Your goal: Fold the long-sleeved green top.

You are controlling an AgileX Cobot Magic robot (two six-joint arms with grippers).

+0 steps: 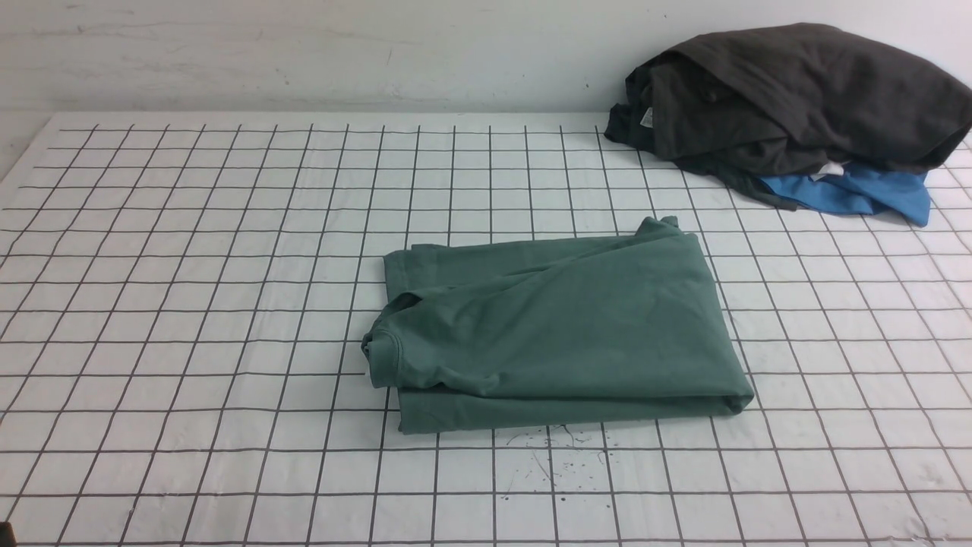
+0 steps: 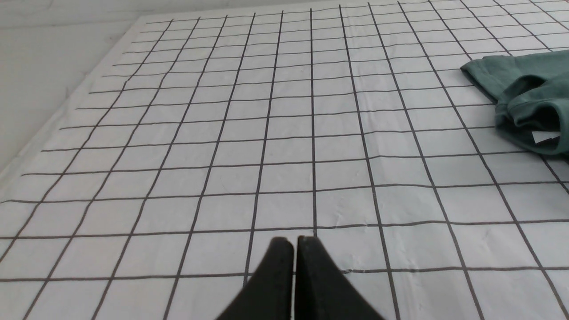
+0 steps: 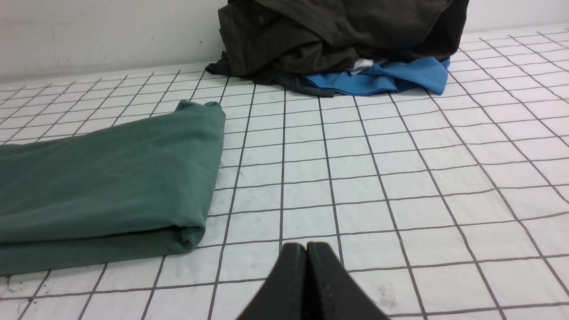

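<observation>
Two black tapered grippers are seen, one in each wrist view, with nothing held in either. The fingertips of the left gripper [image 2: 295, 242] are brought together, with only a thin line seen between them, and those of the right gripper [image 3: 306, 246] are likewise closed. Neither is touching any cloth; both are set apart from the dark-green cotton long-sleeved top [image 1: 562, 319], which is laid in a folded, roughly rectangular bundle near the middle of the white table covering with a black grid [image 1: 190, 456]. The upper layer of the top is slanted across the lower one, so that a strip of the under layer is left exposed along the far edge and another along the near edge. At its left end, the cloth is bunched and rolled, with a ribbed band, perhaps the collar, turned outward; a small white patch [image 2: 546, 137] is shown beside that end in the left wrist view. At the far right corner, a small bit of fabric is left poking out. Beyond the top, at the far right of the table, a dark grey-black heap of crumpled clothes [image 1: 797, 99] is piled, and a bright blue fabric garment [image 1: 858, 190] is partly covered by it.
</observation>
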